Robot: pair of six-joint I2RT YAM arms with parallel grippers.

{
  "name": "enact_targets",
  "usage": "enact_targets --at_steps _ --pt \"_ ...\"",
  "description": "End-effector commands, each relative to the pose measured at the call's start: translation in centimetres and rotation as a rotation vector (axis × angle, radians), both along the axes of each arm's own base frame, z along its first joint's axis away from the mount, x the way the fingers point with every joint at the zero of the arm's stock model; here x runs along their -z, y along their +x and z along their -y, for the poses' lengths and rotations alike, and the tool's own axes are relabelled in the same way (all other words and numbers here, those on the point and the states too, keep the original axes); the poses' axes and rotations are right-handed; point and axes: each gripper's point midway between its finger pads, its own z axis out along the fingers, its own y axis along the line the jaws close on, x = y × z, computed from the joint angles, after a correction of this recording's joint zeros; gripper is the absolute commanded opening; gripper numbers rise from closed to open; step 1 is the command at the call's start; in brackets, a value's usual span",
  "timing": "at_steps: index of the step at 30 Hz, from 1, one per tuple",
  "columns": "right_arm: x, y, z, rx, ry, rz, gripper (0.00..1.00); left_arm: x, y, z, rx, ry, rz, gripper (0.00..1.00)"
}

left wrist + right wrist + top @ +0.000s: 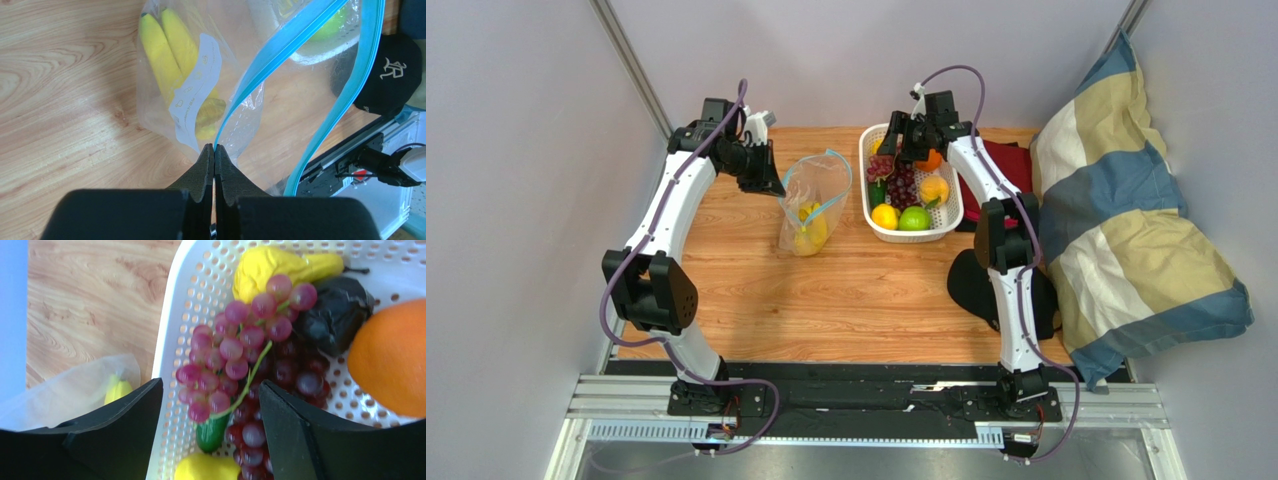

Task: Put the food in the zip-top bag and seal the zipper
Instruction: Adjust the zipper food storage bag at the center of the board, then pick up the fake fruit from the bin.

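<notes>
The clear zip-top bag stands on the table left of the basket, mouth open, with a yellow banana bunch inside. My left gripper is shut on the bag's teal-blue zipper at the mouth edge. My right gripper hangs open over the white basket, its fingers either side of a light red grape cluster. Dark purple grapes, an orange, a yellow pear and a small green piece also lie in the basket.
A yellow fruit and a green fruit fill the basket's near end. A black cap and a red cloth lie right of the basket. A striped pillow leans at the far right. Walls close in left and back.
</notes>
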Motion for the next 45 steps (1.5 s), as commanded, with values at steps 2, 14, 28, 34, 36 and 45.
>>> enact_targets --at_steps 2,14,28,34,36,45 --pt "-1.3 2.9 -1.9 0.033 0.093 0.077 0.72 -0.1 0.5 -0.4 0.002 0.031 0.022 0.0" --pt "3.6 3.3 -3.1 0.036 0.068 0.025 0.39 0.8 0.4 -0.7 0.013 0.056 0.005 0.0" --pt "-10.1 1.6 0.1 0.048 0.159 0.178 0.0 -0.3 0.3 -0.2 0.018 0.021 0.025 0.0" --pt "-14.4 -1.1 0.2 0.015 0.217 0.204 0.0 -0.4 -0.2 0.1 0.026 0.004 0.02 0.0" --pt "-16.6 -2.5 0.1 -0.01 0.242 0.221 0.0 -0.4 -0.2 0.2 0.026 -0.003 0.02 0.0" --pt "-26.7 -11.2 -2.5 -0.209 0.311 0.463 0.0 -0.9 -0.4 0.8 0.026 -0.047 0.022 0.0"
